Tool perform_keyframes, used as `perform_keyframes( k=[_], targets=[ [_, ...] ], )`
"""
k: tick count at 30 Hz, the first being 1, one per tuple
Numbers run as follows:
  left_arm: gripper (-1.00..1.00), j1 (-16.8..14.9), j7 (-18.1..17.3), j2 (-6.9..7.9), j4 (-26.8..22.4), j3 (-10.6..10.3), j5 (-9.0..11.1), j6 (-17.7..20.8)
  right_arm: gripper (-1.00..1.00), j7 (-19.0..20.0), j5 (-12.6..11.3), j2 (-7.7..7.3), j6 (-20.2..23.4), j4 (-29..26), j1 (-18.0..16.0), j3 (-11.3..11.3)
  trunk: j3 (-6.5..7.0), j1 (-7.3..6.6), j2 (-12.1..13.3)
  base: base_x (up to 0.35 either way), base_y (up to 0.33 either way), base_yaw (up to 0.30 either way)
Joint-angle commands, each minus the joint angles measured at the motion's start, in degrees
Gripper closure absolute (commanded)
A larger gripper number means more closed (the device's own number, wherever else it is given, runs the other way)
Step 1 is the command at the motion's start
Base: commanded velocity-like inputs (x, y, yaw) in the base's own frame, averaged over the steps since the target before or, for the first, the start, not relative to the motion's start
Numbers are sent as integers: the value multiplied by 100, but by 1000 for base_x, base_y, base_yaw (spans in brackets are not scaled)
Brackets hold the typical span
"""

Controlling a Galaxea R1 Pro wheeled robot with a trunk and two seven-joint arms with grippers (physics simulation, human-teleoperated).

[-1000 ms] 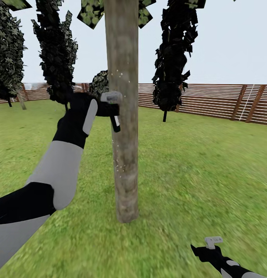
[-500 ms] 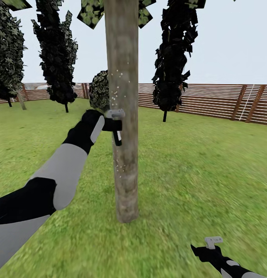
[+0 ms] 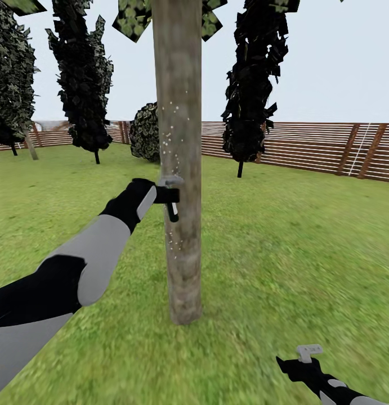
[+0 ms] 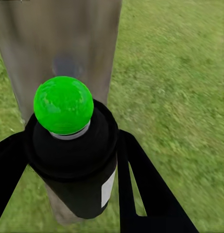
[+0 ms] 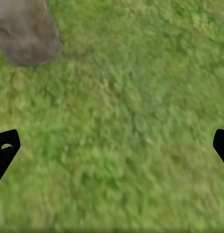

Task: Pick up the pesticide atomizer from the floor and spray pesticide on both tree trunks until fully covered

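Lowered since a second ago: left gripper, now lower against the tree trunk; view unshifted.
Item: pesticide atomizer, black can, green dome cap, white label. Clamped between the left fingers, nozzle close to the bark.
Handling (judged): rigid, light, smooth-sided, so grip mid-body below the cap.
Right gripper: low over the lawn, fingers apart, empty.

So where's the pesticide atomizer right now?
The pesticide atomizer is clamped in the left gripper, held right up against the near tree trunk about midway up, in the middle of the head view.
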Motion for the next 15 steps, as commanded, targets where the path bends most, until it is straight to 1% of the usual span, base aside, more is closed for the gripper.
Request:
perform_keyframes(
  k=[1, 2, 3, 6, 7, 11, 12, 14, 15],
  targets=[
    [100, -5, 13, 0, 124, -9, 53, -194, -100, 38, -61, 2, -36, 26, -11, 36, -10, 2, -9, 0, 0, 0],
    [100, -5, 4, 0, 313, -13, 53, -450, -100, 38, -61, 3, -35, 26, -11, 36, -10, 2, -9, 0, 0, 0],
    [100, -5, -17, 0, 404, -12, 53, -552, -100, 39, -61, 3, -35, 26, -11, 36, -10, 2, -9, 0, 0, 0],
    [100, -5, -143, 0, 583, -10, 53, -683, -100, 39, -61, 3, -35, 26, -11, 36, -10, 2, -9, 0, 0, 0],
    [100, -5, -194, 0, 662, -8, 53, -787, -100, 38, -61, 3, -35, 26, -11, 36, -10, 2, -9, 0, 0, 0],
    [100, -5, -234, 0, 985, -3, 53, -1091, -100, 40, -61, 4, -35, 26, -11, 36, -10, 2, -9, 0, 0, 0],
    [100, -4, -241, 0, 1267, -2, 53, -1348, -100, 40, -61, 4, -35, 26, -11, 36, -10, 2, -9, 0, 0, 0],
    [100, -3, -249, 0, 1636, -1, 53, -1715, -100, 41, -61, 4, -35, 26, -11, 36, -10, 2, -9, 0, 0, 0],
    [100, -4, -251, 0, 1710, -1, 52, -1786, -100, 39, -61, 4, -35, 26, -11, 36, -10, 2, -9, 0, 0, 0]
  ],
)
